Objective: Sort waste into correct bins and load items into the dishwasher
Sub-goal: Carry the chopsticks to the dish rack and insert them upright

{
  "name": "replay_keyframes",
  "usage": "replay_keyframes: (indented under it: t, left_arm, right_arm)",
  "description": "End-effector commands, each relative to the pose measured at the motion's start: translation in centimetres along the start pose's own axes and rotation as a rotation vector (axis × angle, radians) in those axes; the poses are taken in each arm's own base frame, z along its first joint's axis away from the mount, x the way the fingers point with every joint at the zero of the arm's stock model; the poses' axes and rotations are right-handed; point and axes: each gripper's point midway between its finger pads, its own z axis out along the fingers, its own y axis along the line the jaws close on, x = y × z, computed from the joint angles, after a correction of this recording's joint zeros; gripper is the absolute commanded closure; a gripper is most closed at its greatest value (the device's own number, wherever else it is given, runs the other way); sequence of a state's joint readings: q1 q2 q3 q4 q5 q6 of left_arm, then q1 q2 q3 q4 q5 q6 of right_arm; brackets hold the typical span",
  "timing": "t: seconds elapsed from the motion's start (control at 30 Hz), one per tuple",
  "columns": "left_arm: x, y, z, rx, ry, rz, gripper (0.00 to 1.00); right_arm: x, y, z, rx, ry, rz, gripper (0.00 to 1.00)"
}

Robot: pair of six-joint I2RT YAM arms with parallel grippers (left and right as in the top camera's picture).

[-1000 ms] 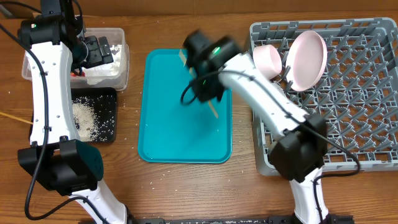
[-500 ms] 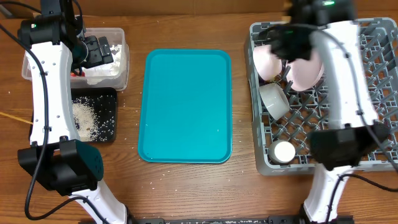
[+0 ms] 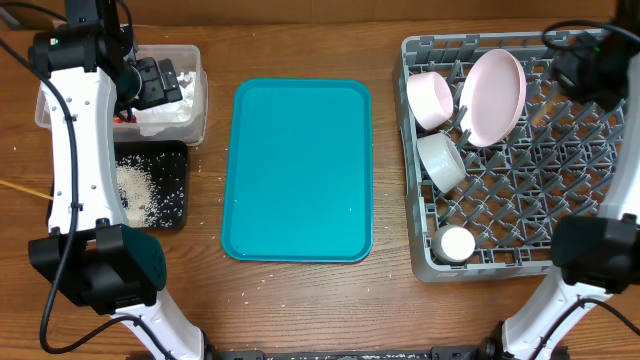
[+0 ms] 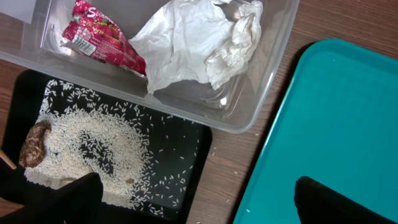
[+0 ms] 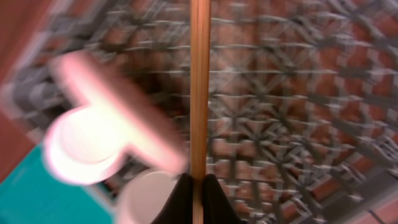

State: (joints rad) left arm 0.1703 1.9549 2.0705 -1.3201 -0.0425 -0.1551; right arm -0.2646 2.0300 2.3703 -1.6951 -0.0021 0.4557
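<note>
**Visibility.** The right wrist view is heavily smeared by motion. The dish rack (image 5: 298, 93) reads only as a grey lattice, and the white rounds beside it are too soft to tell plate from bowl. A straight, pale wooden chopstick (image 5: 199, 87) runs up from between the fingers of the right claw (image 5: 198, 182), which is pinched tight on it above the rack. It holds one stick, not a pair. From overhead that claw sits at the right edge, partly cut off, and the chopstick shows there only as a faint tan streak.

The left claw (image 4: 196, 183) appears in its own view only as two dark finger ends at the bottom edge. They are spread fully apart with nothing between them. The overhead view places it above the clear tub (image 3: 201, 100).

**Contents.** The tub is thin transparent plastic with rounded corners. It holds a crumpled white napkin (image 4: 199, 43) and a glossy red-and-white wrapper (image 4: 99, 40). Just beside it, the shallow black tray (image 4: 186, 162) carries a loose heap of white rice (image 4: 87, 149) with a lumpy brown food scrap (image 4: 34, 144) at its edge. Stray grains lie on the wooden surface (image 3: 300, 300). The smooth teal tray (image 3: 297, 170) lies between the bins and the rack.

**In the rack.**
- A round plate (image 3: 492, 95) stands on edge.
- A bowl (image 3: 430, 98) is tipped beside the plate.
- A second bowl (image 3: 440, 162) sits below that.
- A small cup (image 3: 457, 243) is near the front corner.
</note>
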Motion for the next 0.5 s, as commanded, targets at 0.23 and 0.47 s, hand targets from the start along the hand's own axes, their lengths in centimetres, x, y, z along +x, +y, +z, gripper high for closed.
replay_keyframes:
  t: [0.23,0.47]
  left_arm:
    - [-0.6,0.1,-1.3,-0.003,-0.040,0.000,0.00]
    - [-0.6,0.1,-1.3,-0.003,-0.040,0.000,0.00]
  right_arm:
    - [1.4,-6.2,5.9,0.184,0.121,0.123,0.96]
    - [2.2,-6.3,8.3,0.198,0.151,0.112,0.72]
